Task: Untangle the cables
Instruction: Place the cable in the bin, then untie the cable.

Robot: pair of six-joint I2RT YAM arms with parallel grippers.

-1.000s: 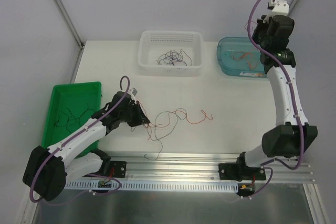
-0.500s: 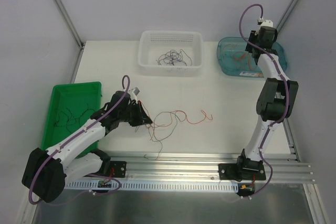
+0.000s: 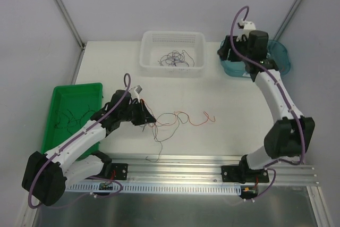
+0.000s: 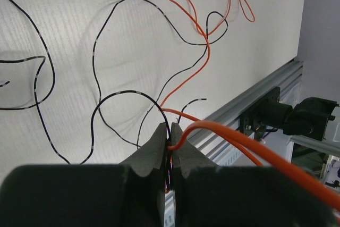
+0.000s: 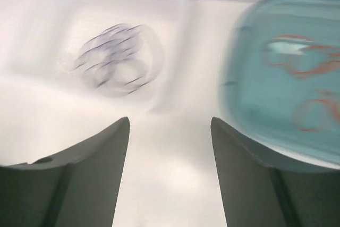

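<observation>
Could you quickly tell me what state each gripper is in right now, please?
Left gripper: shut on the cables.
Right gripper: open, holding nothing.

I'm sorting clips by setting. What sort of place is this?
Most likely a robotics lab work cell: a left arm and right arm bolted to an aluminium rail at the edge of a plain white table, with a green tray and white basket set out as bins.
</observation>
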